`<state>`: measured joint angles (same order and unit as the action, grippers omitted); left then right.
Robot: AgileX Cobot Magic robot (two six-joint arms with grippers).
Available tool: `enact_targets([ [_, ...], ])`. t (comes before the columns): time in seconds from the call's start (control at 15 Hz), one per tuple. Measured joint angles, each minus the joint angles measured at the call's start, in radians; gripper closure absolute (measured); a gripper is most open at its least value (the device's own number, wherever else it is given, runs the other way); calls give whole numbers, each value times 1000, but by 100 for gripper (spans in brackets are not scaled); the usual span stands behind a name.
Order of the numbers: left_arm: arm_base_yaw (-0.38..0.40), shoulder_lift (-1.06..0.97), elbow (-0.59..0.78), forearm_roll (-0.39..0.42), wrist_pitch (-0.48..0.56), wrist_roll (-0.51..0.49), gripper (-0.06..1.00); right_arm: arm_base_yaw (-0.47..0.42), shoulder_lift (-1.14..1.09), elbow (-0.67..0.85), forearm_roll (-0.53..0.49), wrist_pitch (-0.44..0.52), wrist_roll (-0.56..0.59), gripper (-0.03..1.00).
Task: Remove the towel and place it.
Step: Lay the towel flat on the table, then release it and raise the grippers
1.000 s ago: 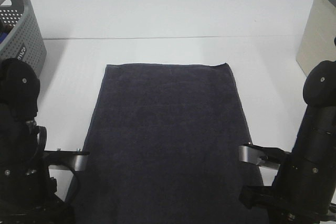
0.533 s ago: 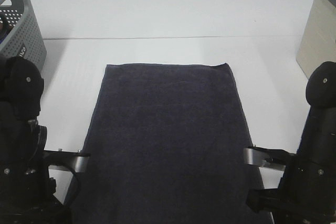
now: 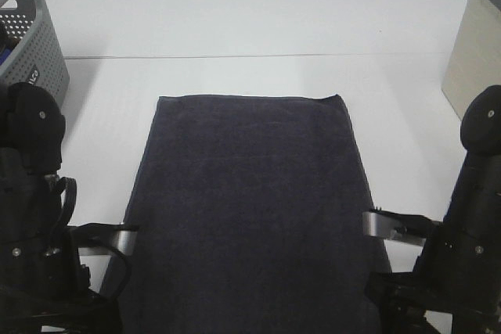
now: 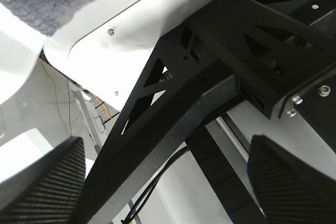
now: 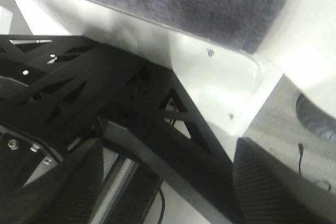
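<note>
Towel lies flat on white table, spread lengthwise between my two arms, near end close to front edge. Left gripper: I see jaws wide apart, nothing between. Right gripper: jaws likewise apart, empty. Grey basket far left, beige bin far right.

The towel is plain dark charcoal-grey with a fine looped texture, and the table is white. The far-left laundry basket is grey, patterned with small slots. The far-right bin is plain beige. The left arm and right arm are black.
</note>
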<state>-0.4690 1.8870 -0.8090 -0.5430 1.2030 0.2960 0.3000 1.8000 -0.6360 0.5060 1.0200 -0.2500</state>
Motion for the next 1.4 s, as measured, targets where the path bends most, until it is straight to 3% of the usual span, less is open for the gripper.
enact_targets([
  [0.33,0,1,-239,37,7,1,15,-2,-163,-236,-90,-25,49,29],
  [0.53,10,4,-494,170,9,-59,15,-4,-147,-469,-216,16,120,28],
  [0.73,100,69,-790,308,7,-126,14,-9,-48,-719,-313,92,143,25],
  [0.87,151,128,-895,311,8,-134,14,-44,31,-857,-341,133,148,24],
  [1.13,262,308,-1133,299,8,-129,14,-176,195,-1098,-295,169,141,24],
  [1.4,291,405,-1203,270,9,-86,14,-181,249,-1177,-305,130,178,24],
])
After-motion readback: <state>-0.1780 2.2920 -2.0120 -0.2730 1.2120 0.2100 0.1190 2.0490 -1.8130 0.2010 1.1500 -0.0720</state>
